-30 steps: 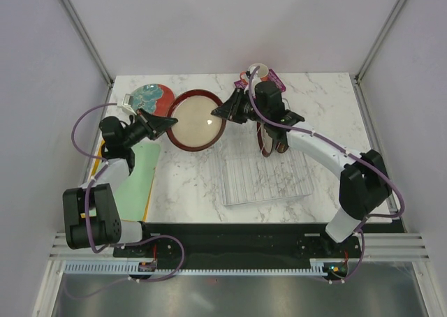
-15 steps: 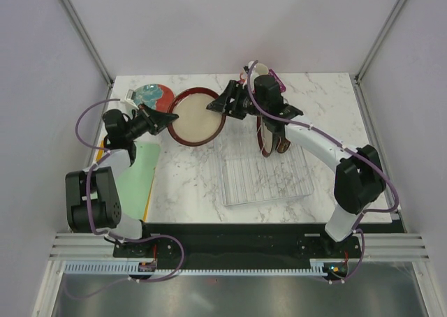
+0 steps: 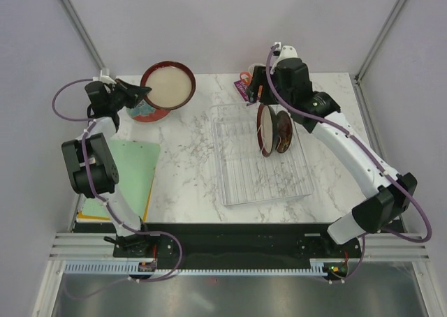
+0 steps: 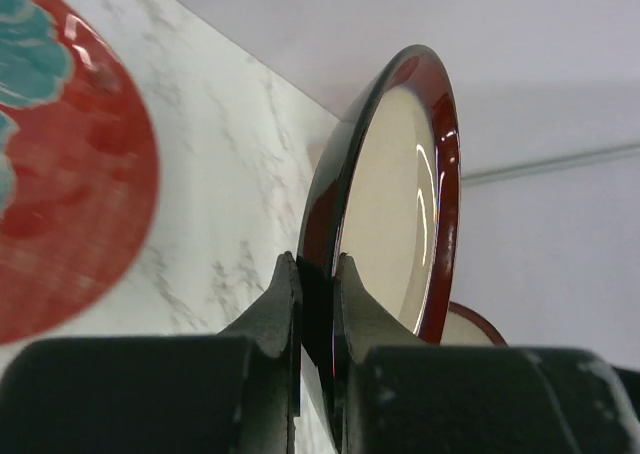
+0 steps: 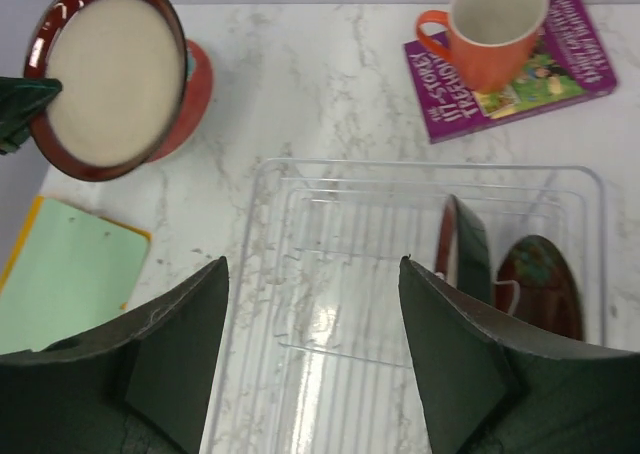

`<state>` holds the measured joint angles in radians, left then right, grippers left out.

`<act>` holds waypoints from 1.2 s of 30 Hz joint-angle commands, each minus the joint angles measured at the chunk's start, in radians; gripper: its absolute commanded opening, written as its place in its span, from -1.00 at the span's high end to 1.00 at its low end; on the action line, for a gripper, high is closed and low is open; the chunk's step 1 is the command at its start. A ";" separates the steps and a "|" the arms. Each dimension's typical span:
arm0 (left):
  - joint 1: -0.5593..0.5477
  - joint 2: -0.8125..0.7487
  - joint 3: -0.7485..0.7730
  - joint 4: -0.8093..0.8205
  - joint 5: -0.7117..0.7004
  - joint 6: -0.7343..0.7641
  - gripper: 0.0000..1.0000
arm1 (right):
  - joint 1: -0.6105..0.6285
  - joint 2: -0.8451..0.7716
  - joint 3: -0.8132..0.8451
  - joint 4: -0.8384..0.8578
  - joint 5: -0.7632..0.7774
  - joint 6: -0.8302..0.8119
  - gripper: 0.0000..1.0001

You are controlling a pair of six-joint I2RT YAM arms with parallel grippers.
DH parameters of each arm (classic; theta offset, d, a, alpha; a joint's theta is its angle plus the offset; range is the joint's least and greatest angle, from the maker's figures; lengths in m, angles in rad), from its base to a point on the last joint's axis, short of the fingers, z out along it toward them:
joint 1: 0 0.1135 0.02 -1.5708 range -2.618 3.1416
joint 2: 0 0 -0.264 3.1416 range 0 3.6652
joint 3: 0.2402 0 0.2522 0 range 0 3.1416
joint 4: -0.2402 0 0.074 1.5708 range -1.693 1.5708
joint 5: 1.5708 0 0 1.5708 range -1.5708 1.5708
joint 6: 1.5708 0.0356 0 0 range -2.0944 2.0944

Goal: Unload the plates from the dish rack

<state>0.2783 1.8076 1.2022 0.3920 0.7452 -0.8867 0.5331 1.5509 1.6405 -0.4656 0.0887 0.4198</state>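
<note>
plate (image 4: 395, 204) rim sits clamped between the left fingers (image 4: 272, 319); right fingers (image 5: 165, 359) stand wide apart above the dish rack (image 5: 330, 264).

A robot test cell in a laboratory is indicated: a marble-patterned table (image 3: 181, 177) is enclosed by plain pale walls (image 3: 223, 24) and aluminium frame posts (image 3: 82, 31), and robot arms (image 3: 349, 149) are bolted to a black base plate (image 3: 237, 237). Kitchen props are staged: a dish rack (image 3: 251, 184), a mug (image 5: 497, 24) on a book (image 5: 560, 69).
</note>
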 commanded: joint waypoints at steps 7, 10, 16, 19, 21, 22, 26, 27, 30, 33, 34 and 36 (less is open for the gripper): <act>0.036 0.265 0.293 -0.085 -0.136 0.103 0.95 | -0.001 -0.110 -0.047 -0.220 0.316 -0.171 -0.47; 0.047 0.311 0.335 -0.100 -0.156 0.133 0.95 | 0.002 -0.114 -0.076 -0.235 0.339 -0.184 -0.47; 0.087 0.366 0.356 -0.079 -0.188 0.138 0.95 | 0.002 -0.121 -0.136 -0.229 0.338 -0.188 -0.46; 0.114 0.407 0.379 -0.073 -0.181 0.124 0.96 | 0.002 -0.120 -0.154 -0.220 0.315 -0.179 -0.46; 0.140 0.435 0.393 -0.067 -0.159 0.100 0.95 | 0.002 -0.121 -0.162 -0.216 0.287 -0.165 -0.46; 0.148 0.453 0.390 -0.059 -0.155 0.092 0.95 | 0.002 -0.121 -0.172 -0.212 0.283 -0.167 -0.46; 0.160 0.473 0.389 -0.073 -0.141 0.123 0.95 | 0.002 -0.114 -0.183 -0.211 0.281 -0.158 -0.46; 0.160 0.472 0.379 -0.077 -0.147 0.127 0.96 | 0.004 -0.112 -0.183 -0.209 0.279 -0.156 -0.46; 0.162 0.464 0.335 -0.076 -0.178 0.129 0.84 | 0.013 -0.104 -0.174 -0.215 0.298 -0.161 -0.46; 0.162 0.469 0.329 -0.100 -0.185 0.126 0.52 | 0.031 -0.080 -0.154 -0.234 0.358 -0.180 -0.46; 0.162 0.467 0.321 -0.104 -0.185 0.130 0.46 | 0.034 -0.072 -0.150 -0.238 0.376 -0.188 -0.46; 0.160 0.455 0.309 -0.108 -0.202 0.131 -0.05 | 0.045 -0.049 -0.145 -0.248 0.413 -0.202 -0.47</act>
<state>0.4110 2.2868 1.5280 0.2417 0.5808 -0.7586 0.5568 1.4654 1.4578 -0.6964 0.4129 0.2520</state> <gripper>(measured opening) 0.302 0.731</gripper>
